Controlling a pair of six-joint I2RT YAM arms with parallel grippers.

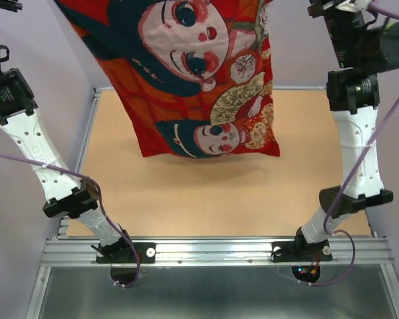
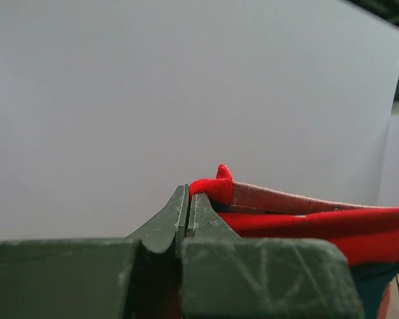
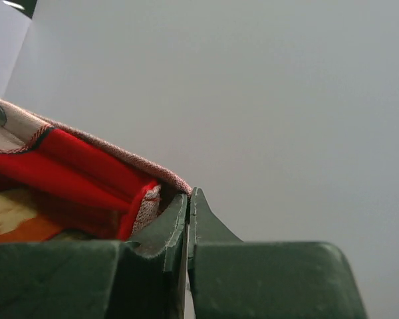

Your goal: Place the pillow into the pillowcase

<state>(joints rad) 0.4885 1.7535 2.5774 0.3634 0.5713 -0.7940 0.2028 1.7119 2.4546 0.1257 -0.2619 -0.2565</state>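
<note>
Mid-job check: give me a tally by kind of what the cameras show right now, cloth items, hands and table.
pillowcase: 1, hanging above the table, cartoon face toward the top camera
pillow: 0 seen; whether one is inside cannot be told
hands: 2, left hand and right hand, each shut on the pillowcase's edge
table: 1
Total: 4

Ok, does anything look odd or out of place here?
The pillowcase hangs in the air above the table, pinched at its top edge by the left gripper and right gripper. No white pillow shows anywhere; whether it is inside, I cannot tell.
</note>
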